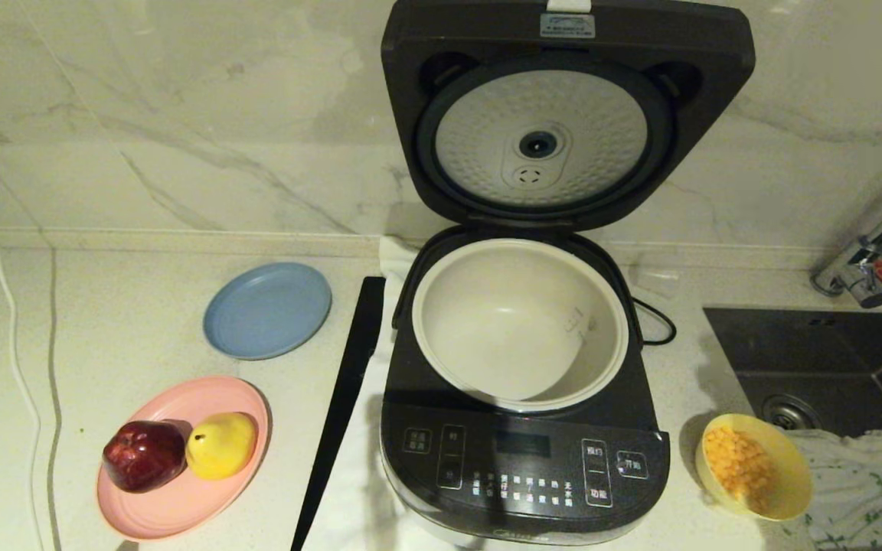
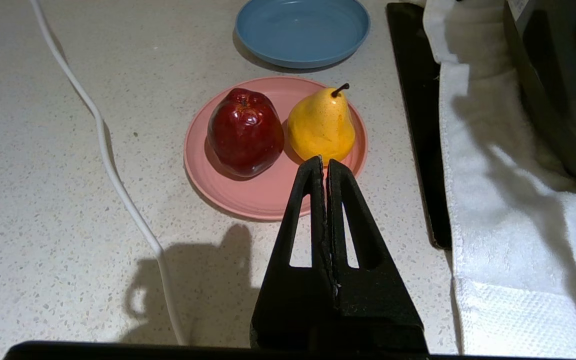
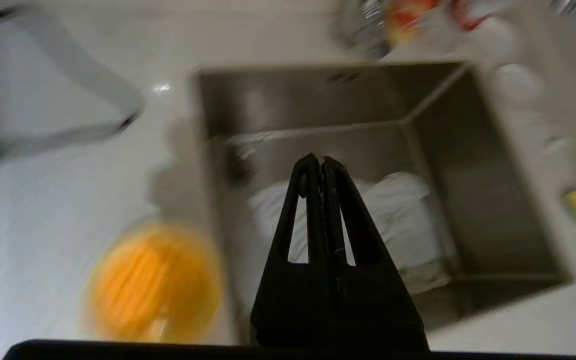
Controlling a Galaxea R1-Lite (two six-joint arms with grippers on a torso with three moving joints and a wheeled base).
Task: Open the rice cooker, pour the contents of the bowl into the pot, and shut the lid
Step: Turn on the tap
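The rice cooker [image 1: 521, 428] stood on the counter [image 1: 127, 321] with the lid [image 1: 563, 115] raised fully upright on its rear hinge, its dimpled silver plate facing forward. The pot [image 1: 519, 321] sat seated in the cooker body and appeared empty. The opening step therefore read as complete, and the pouring step was judged to be the one in hand. The bowl [image 1: 753, 467] rested on the counter just beside the cooker's front right corner, near the sink [image 1: 824, 360], with the contents [image 1: 739, 459] heaped inside it. The right tool [image 3: 322, 160] hung above the sink edge with its fingers pressed together and holding nothing; the bowl showed below and to one side of it in the right wrist view, well short of contact. The left tool [image 2: 324, 161] was parked over the counter near the pink plate [image 2: 248, 195], fingers likewise closed and empty. That plate carried a red apple [image 2: 245, 131] and a yellow pear [image 2: 322, 125], with a blue plate [image 2: 302, 31] beyond. The next move was judged to call for the right tool to spread its fingers, descend to the bowl rim, grip it, lift it level to avoid spilling kernels, and tilt it over the pot. The bowl's thin, light wall could slip or tip under an off-centre grip.
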